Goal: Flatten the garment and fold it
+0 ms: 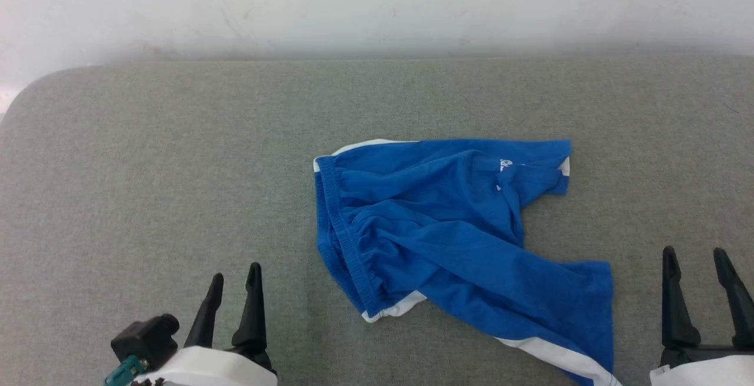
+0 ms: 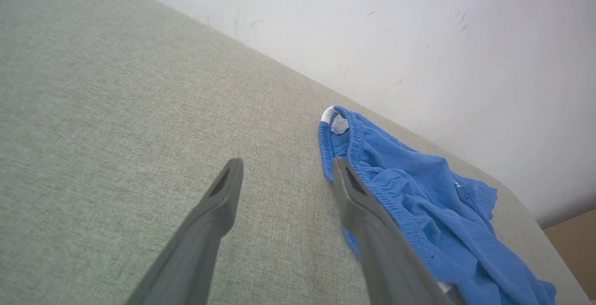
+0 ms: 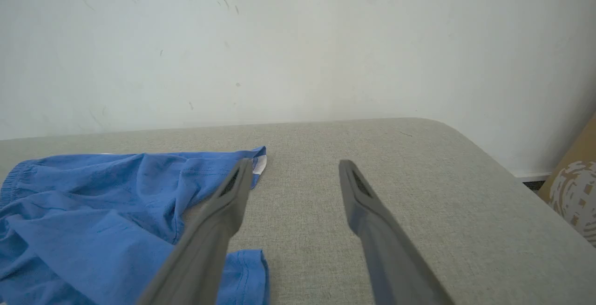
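The blue athletic shorts point(image 1: 447, 227) lie rumpled near the middle of the grey fabric-covered surface point(image 1: 147, 168). Their gathered waistband point(image 1: 341, 227) is toward the robot's left and both legs spread to the right. A white side stripe point(image 1: 559, 358) edges the nearer leg, and a small white logo point(image 1: 505, 165) marks the farther one. The left gripper point(image 1: 236, 272) is apart from the waistband, jaws fully open and empty. The right gripper point(image 1: 694, 251) is near the nearer leg's hem, jaws also fully open, holding nothing.

Right gripper point(image 3: 294, 161) parted, empty; crumpled garment point(image 3: 93, 212) just beside.
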Controlling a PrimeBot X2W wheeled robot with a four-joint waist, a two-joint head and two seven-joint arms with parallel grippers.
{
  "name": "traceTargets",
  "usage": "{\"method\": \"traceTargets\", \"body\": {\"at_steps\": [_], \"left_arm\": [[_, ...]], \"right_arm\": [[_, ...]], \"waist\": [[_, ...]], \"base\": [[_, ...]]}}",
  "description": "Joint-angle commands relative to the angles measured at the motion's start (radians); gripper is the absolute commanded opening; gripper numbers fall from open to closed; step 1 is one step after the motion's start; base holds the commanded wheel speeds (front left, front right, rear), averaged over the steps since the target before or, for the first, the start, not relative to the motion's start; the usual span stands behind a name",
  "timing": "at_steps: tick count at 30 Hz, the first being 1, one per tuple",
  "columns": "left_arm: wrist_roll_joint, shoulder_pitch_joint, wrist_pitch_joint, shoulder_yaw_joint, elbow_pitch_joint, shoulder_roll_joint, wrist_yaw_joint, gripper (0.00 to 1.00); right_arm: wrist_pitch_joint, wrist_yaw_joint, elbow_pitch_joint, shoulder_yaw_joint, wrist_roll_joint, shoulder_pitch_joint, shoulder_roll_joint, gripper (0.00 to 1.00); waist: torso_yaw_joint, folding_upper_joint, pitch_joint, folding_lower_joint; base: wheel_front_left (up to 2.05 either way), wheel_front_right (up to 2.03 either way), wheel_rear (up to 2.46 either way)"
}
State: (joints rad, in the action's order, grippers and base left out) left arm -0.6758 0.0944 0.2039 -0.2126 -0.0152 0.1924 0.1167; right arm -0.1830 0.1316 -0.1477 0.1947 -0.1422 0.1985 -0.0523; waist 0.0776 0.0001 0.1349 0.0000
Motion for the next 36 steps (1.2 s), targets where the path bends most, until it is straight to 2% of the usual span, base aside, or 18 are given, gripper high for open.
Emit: {"method": "traceTargets", "body": {"at_steps": [1,4,7,10,13,18,24,31,36], "left_arm": [[0.001,-0.002,-0.005,-0.001,0.014,0.005,0.006,1.00],[-0.001,-0.021,-0.046,-0.014,0.055,0.016,0.004,1.00],[-0.030,-0.037,-0.138,-0.048,0.107,0.022,-0.003,1.00],[-0.026,-0.044,-0.245,-0.093,0.154,0.038,0.020,1.00],[-0.016,-0.054,-0.312,-0.139,0.180,0.029,0.043,1.00],[0.002,-0.073,-0.379,-0.198,0.125,-0.008,0.091,1.00],[0.016,-0.124,-0.402,-0.224,0.029,-0.043,0.115,1.00],[0.014,-0.161,-0.460,-0.233,-0.038,-0.045,0.142,1.00],[-0.009,-0.157,-0.515,-0.242,-0.041,-0.041,0.143,1.00]], "right_arm": [[-0.011,-0.001,0.008,-0.002,-0.004,-0.003,0.002,1.00],[-0.024,-0.001,0.028,0.005,0.006,-0.019,0.002,1.00],[-0.029,-0.001,0.037,0.011,0.012,-0.032,0.002,1.00],[-0.031,-0.001,0.047,0.014,0.011,-0.038,0.002,1.00],[-0.035,-0.001,0.065,0.011,0.008,-0.045,0.002,1.00],[-0.040,-0.001,0.086,0.001,0.006,-0.060,0.002,1.00],[-0.045,-0.001,0.096,-0.001,0.009,-0.088,0.002,1.00],[-0.048,-0.001,0.106,0.001,0.012,-0.112,0.002,1.00],[-0.049,-0.001,0.110,0.004,0.007,-0.118,0.002,1.00]], "waist": [[-0.002,-0.0001,-0.001,0.0000],[-0.007,-0.0001,-0.001,0.0000],[-0.010,-0.0001,0.001,0.0000],[-0.014,-0.0001,0.010,0.0000],[-0.016,-0.0001,0.026,0.0000],[-0.019,-0.0001,0.053,0.0000],[-0.024,-0.0001,0.089,0.0000],[-0.031,-0.0001,0.117,0.0000],[-0.036,-0.0001,0.125,0.0000]], "base": [[0.00,0.00,0.00],[0.00,0.00,0.00],[0.00,0.00,0.00],[0.00,0.00,0.00],[0.00,0.00,0.00],[0.00,0.00,0.00],[0.00,0.00,0.00],[0.00,0.00,0.00],[0.00,0.00,0.00]]}}
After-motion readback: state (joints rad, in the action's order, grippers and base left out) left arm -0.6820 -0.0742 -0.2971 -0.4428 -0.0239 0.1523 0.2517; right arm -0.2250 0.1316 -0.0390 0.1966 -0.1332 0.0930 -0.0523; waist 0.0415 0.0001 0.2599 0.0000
